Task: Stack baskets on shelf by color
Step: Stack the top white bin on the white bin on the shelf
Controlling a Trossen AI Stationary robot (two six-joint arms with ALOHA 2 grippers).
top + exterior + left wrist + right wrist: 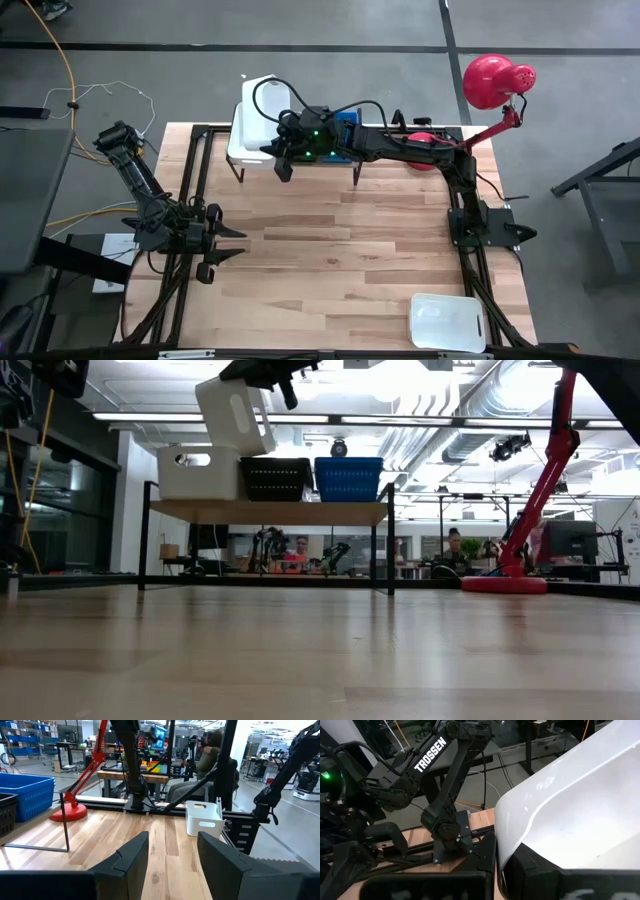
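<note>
"TROSSEN" is showing in white on the left arm (432, 750). The right gripper (283, 158) is gripping a tilted white basket (231, 415) above another white basket (196, 472) on the shelf (265, 511); the left gripper (170, 865) is standing open, holding nothing.

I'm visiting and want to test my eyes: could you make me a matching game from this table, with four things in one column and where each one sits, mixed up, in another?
Things:
1. blue basket
2. black mesh basket
3. tilted white basket
4. lone white basket

Places:
A. shelf middle
B. on the tabletop, corner near the right arm
C. gripped by the right tool, above another white basket
D. shelf end nearest the red lamp

Pairs: 1-D, 2-A, 3-C, 4-B
</note>
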